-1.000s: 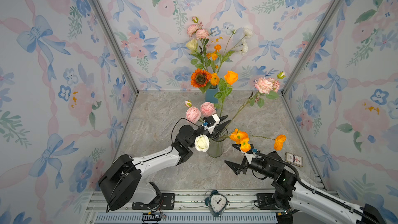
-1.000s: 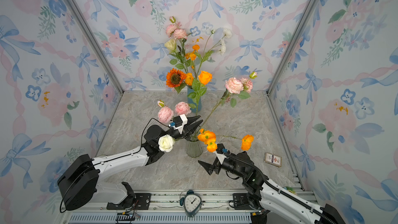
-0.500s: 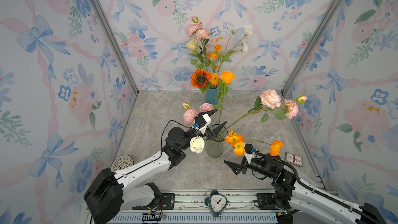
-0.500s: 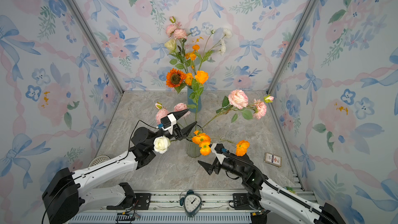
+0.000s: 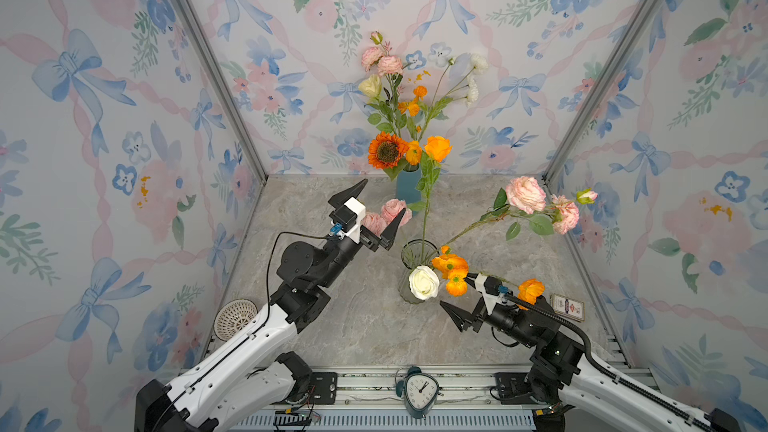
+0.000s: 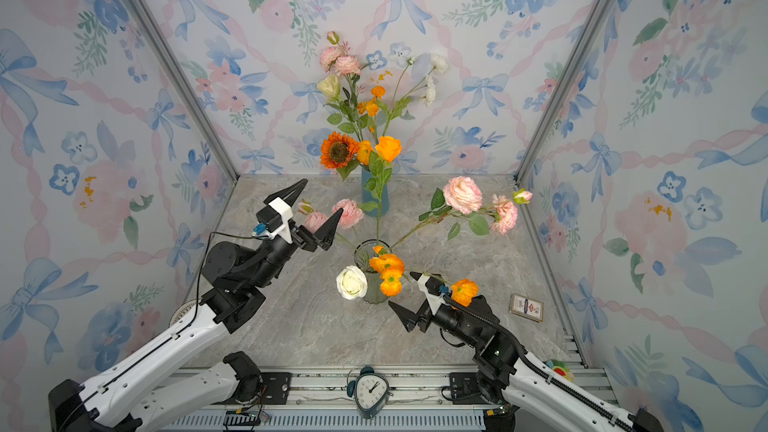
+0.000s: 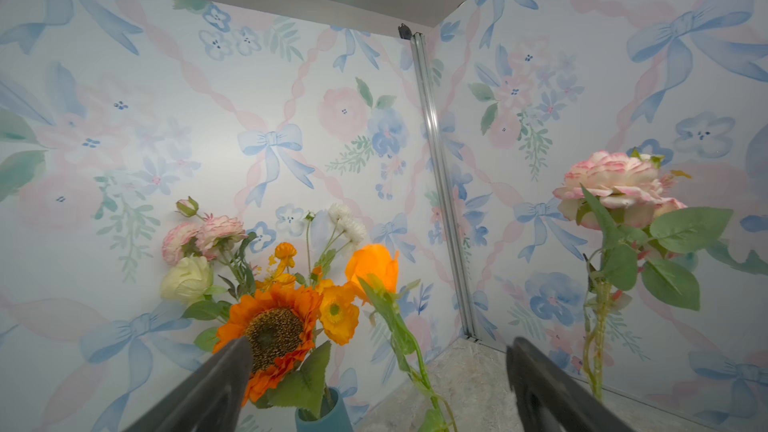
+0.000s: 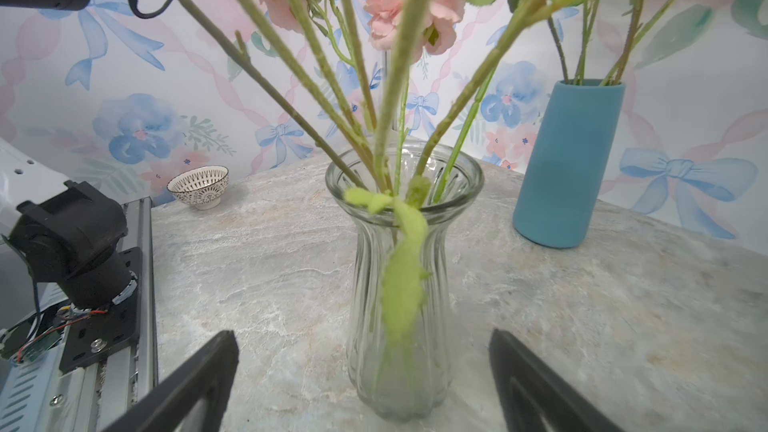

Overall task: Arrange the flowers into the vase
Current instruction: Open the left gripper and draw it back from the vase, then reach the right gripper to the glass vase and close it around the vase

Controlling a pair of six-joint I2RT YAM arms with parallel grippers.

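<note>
Flowers (image 5: 424,282) fan outward, stems braced inside the glass vase (image 8: 361,268); left tool (image 5: 384,197) and right tool (image 6: 401,288) gape, empty.

Pastel wallpaper (image 5: 104,76) of blue bows, pink ribbons and watercolour blooms frames a grey-beige marbled tabletop (image 5: 353,334). In a top view, the clear ribbed glass vase (image 5: 406,257) carries orange poppies (image 5: 451,265), a white rose (image 5: 424,282) and cream peonies (image 5: 525,194) edged pink, all on green stems; at its 12 o'clock, a teal vase (image 5: 407,187) shows an orange sunflower (image 5: 386,150) with a dark brown centre. The bowl (image 8: 199,184) is white with black geometric markings
</note>
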